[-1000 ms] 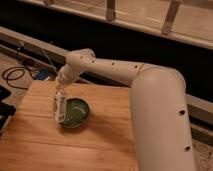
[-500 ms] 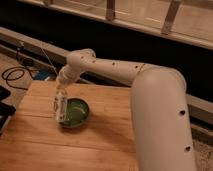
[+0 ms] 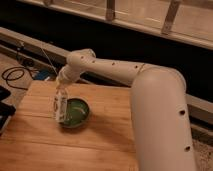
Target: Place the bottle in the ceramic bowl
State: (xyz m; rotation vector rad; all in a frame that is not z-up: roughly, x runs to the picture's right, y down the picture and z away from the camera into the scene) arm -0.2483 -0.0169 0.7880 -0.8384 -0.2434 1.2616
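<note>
Biggest thing in view: the white robot arm (image 3: 160,110), rising from approx 5 o'clock, bending at the top and reaching across toward 9 o'clock. It comes in high, prob so the wrist can point down over the work w/o sweeping the table.

Next, the wooden table (image 3: 100,145), pale butcher-block top filling the lower half. Behind it, a dark wall w/ a rail and a black cable (image 3: 15,75) coiled on the floor at 10 o'clock.

The ceramic bowl (image 3: 76,112), glossy green w/ dark rim, sits on the table at about 8 o'clock from frame centre, mouth up and nothing seen inside.

The bottle (image 3: 60,106) is roughly upright, cap end up, at the bowl's 9 o'clock edge, its base low against the near-left rim. Can't tell whether it touches the rim. It's about as long as the bowl is wide, so it'd need to tip or shift toward 3 o'clock to land inside.

The gripper (image 3: 62,86) is right above the bottle's cap, at the wrist's lower tip. Fingers: well open and still opening.
</note>
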